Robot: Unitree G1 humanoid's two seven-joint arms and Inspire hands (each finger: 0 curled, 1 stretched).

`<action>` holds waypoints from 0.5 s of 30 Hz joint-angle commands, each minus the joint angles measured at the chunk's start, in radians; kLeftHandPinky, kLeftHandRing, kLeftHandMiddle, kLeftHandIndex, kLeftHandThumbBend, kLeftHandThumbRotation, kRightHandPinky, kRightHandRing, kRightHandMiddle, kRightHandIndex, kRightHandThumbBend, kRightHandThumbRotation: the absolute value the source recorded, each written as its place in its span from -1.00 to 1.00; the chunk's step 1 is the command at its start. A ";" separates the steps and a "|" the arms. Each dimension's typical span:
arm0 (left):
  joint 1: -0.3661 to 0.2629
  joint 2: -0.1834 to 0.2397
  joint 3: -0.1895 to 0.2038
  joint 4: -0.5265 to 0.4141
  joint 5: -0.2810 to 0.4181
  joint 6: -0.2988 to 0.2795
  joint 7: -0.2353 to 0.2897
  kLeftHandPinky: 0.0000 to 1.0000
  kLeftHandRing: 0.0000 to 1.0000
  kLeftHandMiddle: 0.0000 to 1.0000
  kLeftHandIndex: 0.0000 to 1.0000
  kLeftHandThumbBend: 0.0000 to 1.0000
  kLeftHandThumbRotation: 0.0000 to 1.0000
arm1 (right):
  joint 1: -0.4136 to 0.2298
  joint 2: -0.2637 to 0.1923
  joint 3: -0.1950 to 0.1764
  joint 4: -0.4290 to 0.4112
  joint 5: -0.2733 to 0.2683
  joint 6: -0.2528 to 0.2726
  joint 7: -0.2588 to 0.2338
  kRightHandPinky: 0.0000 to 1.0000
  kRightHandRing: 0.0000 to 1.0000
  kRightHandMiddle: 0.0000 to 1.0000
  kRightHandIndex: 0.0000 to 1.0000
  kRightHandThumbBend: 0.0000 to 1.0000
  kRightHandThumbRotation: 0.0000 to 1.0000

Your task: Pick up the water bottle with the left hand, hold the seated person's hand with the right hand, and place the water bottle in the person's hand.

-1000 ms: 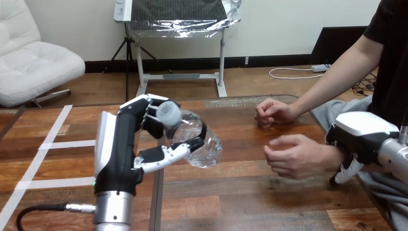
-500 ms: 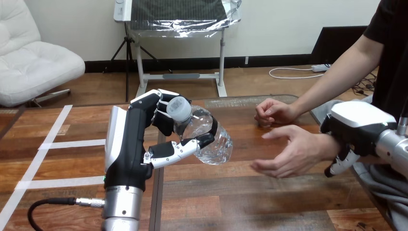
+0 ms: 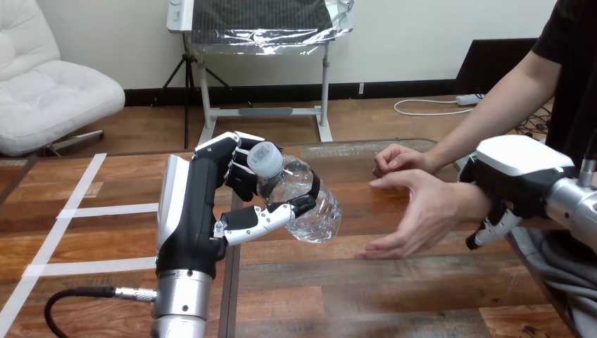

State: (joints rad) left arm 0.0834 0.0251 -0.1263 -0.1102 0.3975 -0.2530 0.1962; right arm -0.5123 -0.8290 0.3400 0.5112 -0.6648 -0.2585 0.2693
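My left hand (image 3: 193, 211) is raised over the table, its fingers and thumb curled round a clear water bottle (image 3: 303, 204). The bottle is tilted, its white cap (image 3: 265, 158) pointing up and towards me. To its right, a small gap away, the person's hand (image 3: 415, 215) is open with the palm facing the bottle. My right hand (image 3: 521, 172) sits over that hand's wrist. Its fingers wrap down round the wrist, and one fingertip (image 3: 484, 235) shows below it.
The person's other hand (image 3: 396, 160) rests as a loose fist on the table (image 3: 366, 296) at the far right. White tape lines (image 3: 77, 211) cross the table's left part. The table's right edge runs under my right arm.
The person's hand has opened from a loose curl and risen, and my right hand has gone up with the wrist. My left hand has carried the bottle to the right, nearer that palm.
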 commanded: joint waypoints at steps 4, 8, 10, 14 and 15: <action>-0.086 -0.011 -0.005 -0.015 -0.003 -0.017 0.011 -0.37 -0.27 -0.16 -0.03 0.18 -1.00 | -0.024 -0.043 -0.065 -0.095 -0.001 0.056 0.012 -0.71 -0.56 -0.40 -0.33 0.45 -1.00; -0.090 -0.012 -0.007 -0.015 -0.008 -0.017 0.008 -0.36 -0.27 -0.16 -0.03 0.17 -1.00 | -0.024 -0.043 -0.066 -0.126 -0.010 0.096 0.036 -0.68 -0.54 -0.39 -0.33 0.46 -1.00; -0.091 -0.012 -0.009 -0.014 -0.009 -0.017 0.007 -0.36 -0.27 -0.16 -0.03 0.16 -1.00 | -0.022 -0.040 -0.069 -0.147 -0.010 0.125 0.053 -0.60 -0.50 -0.38 -0.33 0.43 -1.00; -0.095 -0.013 -0.014 -0.017 -0.005 -0.006 0.006 -0.35 -0.27 -0.16 -0.03 0.16 -1.00 | -0.023 -0.045 -0.069 -0.167 -0.010 0.132 0.064 -0.43 -0.46 -0.37 -0.32 0.42 -1.00; -0.096 -0.013 -0.015 -0.018 -0.005 -0.004 0.006 -0.35 -0.27 -0.16 -0.03 0.15 -1.00 | -0.023 -0.043 -0.072 -0.169 -0.003 0.132 0.065 -0.42 -0.45 -0.37 -0.32 0.42 -1.00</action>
State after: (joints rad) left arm 0.0718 0.0243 -0.1418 -0.1101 0.3959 -0.2529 0.1962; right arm -0.5004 -0.8291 0.3393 0.3907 -0.6707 -0.1616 0.3304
